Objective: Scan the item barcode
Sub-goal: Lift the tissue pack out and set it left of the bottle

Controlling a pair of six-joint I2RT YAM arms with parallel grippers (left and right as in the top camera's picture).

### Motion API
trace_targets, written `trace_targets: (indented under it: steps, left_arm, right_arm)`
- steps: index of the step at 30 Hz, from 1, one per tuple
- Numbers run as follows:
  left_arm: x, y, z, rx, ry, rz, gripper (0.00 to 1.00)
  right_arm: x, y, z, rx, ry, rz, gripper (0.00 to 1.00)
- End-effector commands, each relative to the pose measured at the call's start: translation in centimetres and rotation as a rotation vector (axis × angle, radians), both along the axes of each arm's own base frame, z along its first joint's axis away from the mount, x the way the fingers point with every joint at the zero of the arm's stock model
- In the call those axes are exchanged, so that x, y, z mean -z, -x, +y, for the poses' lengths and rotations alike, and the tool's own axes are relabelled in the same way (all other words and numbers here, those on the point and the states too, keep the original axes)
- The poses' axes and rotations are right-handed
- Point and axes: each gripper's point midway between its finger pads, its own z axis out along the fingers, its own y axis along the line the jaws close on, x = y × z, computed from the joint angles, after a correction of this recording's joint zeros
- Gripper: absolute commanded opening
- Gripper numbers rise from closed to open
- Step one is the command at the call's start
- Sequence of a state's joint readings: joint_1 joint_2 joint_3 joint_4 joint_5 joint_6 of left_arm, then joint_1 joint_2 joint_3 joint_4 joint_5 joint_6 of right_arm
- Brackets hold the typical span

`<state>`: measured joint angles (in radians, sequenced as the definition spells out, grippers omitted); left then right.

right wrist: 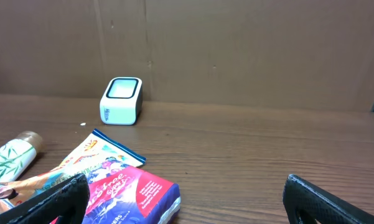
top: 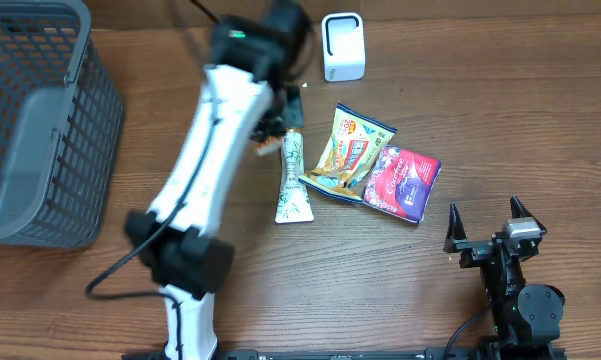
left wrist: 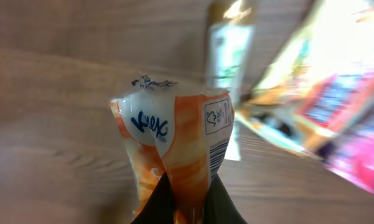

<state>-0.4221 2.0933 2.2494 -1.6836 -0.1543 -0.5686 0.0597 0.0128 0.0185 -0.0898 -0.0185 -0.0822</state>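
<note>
The packet (left wrist: 174,146) sits low in the centre of the left wrist view, its lower end pinched between the dark fingers of the left claw (left wrist: 188,186), which are pressed together on it, so the packet stands up out of the claw above the bench (top: 480,100). It is a soft, crinkled pack in orange and white with blue lettering on a white patch; a small boxed symbol sits near its upper right corner and a barcode (left wrist: 218,158) runs down its right edge. In the overhead view the left arm (top: 210,150) reaches from the lower centre to the upper middle of the frame, ending just left of a white scanner (top: 342,45). Below the scanner lie a pale tube (top: 292,180), a yellow snack bag (top: 348,152) and a purple pack (top: 403,183), the bag overlapping the pack. The right claw (top: 485,212) rests at the lower right, spread wide, well apart from these. A grey mesh basket (top: 90,130) fills the upper left, its grey floor showing.
</note>
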Motion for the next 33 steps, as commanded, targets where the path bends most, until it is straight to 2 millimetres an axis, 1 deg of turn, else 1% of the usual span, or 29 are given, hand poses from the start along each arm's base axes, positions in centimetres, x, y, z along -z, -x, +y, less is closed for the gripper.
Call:
trace_targets:
  steps: [1, 2, 3, 7, 10, 13, 14, 15, 16, 17, 18, 19, 20, 24, 27, 30, 33]
  left_arm:
    - [3.5, -0.1, 1.9, -0.096, -0.156, 0.054, 0.04]
    - [4.6, 0.1, 1.8, -0.098, -0.162, 0.086, 0.04]
    - [6.5, 0.4, 1.7, -0.096, -0.177, 0.145, 0.04]
    - [9.3, 0.6, 1.6, -0.093, -0.202, 0.222, 0.04]
    - [10.6, 0.8, 1.4, -0.091, -0.203, 0.261, 0.05]
    - [11.0, 1.0, 1.1, -0.058, -0.186, 0.287, 0.1]
    - [11.0, 1.0, 1.1, -0.04, -0.185, 0.29, 0.14]
    - [10.9, 1.0, 1.0, -0.02, -0.184, 0.293, 0.23]
    - [10.9, 1.0, 1.1, -0.006, -0.183, 0.297, 0.37]
    - [10.9, 1.0, 1.1, 0.007, -0.182, 0.3, 0.64]
    - [10.9, 1.0, 1.1, 0.014, -0.182, 0.301, 0.75]
    - [10.9, 1.0, 1.1, 0.015, -0.182, 0.301, 0.73]
    - [10.9, 1.0, 1.1, 0.015, -0.182, 0.301, 0.7]
    - [10.9, 1.0, 1.0, 0.018, -0.178, 0.301, 0.69]
    - [10.2, 0.9, 0.5, 0.028, -0.142, 0.29, 0.69]
    - [8.4, 0.7, -0.3, 0.023, -0.079, 0.249, 0.68]
    - [5.3, 0.3, -0.8, 0.015, -0.025, 0.164, 0.7]
  right_arm:
    - [0.1, 0.0, 0.1, -0.002, -0.004, -0.005, 1.0]
    - [0.1, 0.0, 0.1, -0.002, -0.003, -0.005, 1.0]
    - [0.1, 0.0, 0.1, -0.002, -0.003, -0.005, 1.0]
    - [0.1, 0.0, 0.1, -0.002, -0.003, -0.005, 1.0]
    - [0.1, 0.0, 0.1, -0.002, -0.004, -0.005, 1.0]
    - [0.1, 0.0, 0.1, -0.002, -0.003, -0.005, 1.0]
    - [0.1, 0.0, 0.1, -0.002, -0.004, -0.005, 1.0]
    - [0.1, 0.0, 0.1, -0.002, -0.003, -0.005, 1.0]
    - [0.1, 0.0, 0.1, -0.002, -0.004, -0.005, 1.0]
    - [0.1, 0.0, 0.1, -0.002, -0.003, -0.005, 1.0]
    - [0.1, 0.0, 0.1, -0.002, -0.003, -0.005, 1.0]
    - [0.1, 0.0, 0.1, -0.002, -0.004, -0.005, 1.0]
    - [0.1, 0.0, 0.1, -0.002, -0.003, -0.005, 1.0]
    - [0.1, 0.0, 0.1, -0.002, -0.003, -0.005, 1.0]
    - [0.1, 0.0, 0.1, -0.002, -0.003, -0.005, 1.0]
    - [0.1, 0.0, 0.1, -0.002, -0.004, -0.005, 1.0]
    - [0.1, 0.0, 0.1, -0.002, -0.003, -0.005, 1.0]
